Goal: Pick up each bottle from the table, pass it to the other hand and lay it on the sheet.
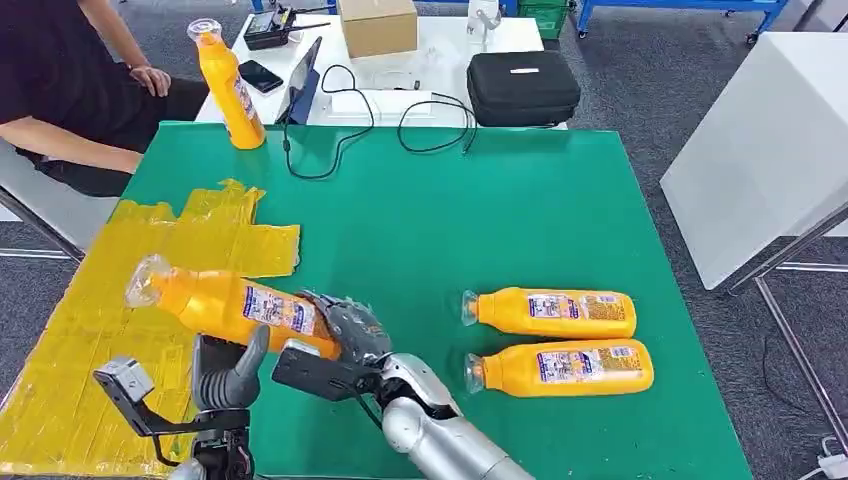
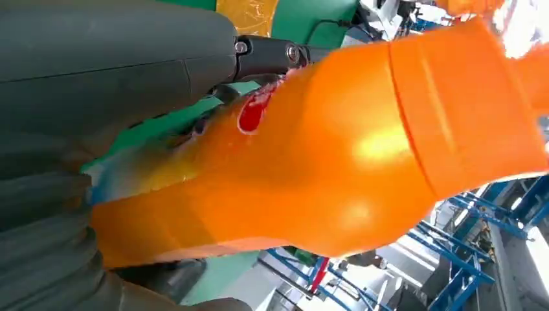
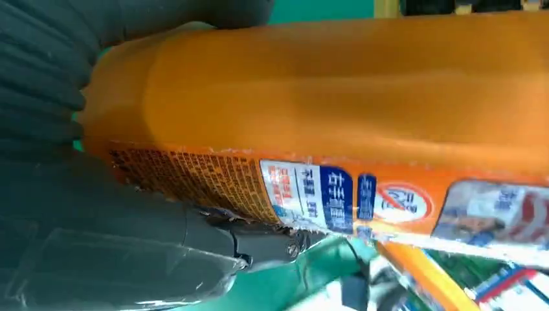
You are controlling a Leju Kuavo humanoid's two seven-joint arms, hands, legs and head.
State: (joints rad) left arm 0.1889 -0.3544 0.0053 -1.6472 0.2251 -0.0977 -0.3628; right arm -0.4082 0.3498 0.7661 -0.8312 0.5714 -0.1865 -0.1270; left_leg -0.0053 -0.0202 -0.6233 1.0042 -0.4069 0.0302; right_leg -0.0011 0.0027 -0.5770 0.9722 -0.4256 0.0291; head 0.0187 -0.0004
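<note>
My right hand point(image 1: 345, 328) grips the bottle point(image 1: 225, 302) by its base; left hand point(image 1: 232, 372) is open beside its middle. Cap end points left over the yellow sheet point(image 1: 90, 330), left hand nearer.

Far side, white desk point(image 1: 440, 45) beyond the green one: black case point(image 1: 523, 87) at right; cardboard box point(image 1: 378, 24) mid; phone point(image 1: 260, 76) and tablet point(image 1: 304, 68) left; black cables point(image 1: 345, 130) trail nearer; person point(image 1: 70, 80) seated far left.
</note>
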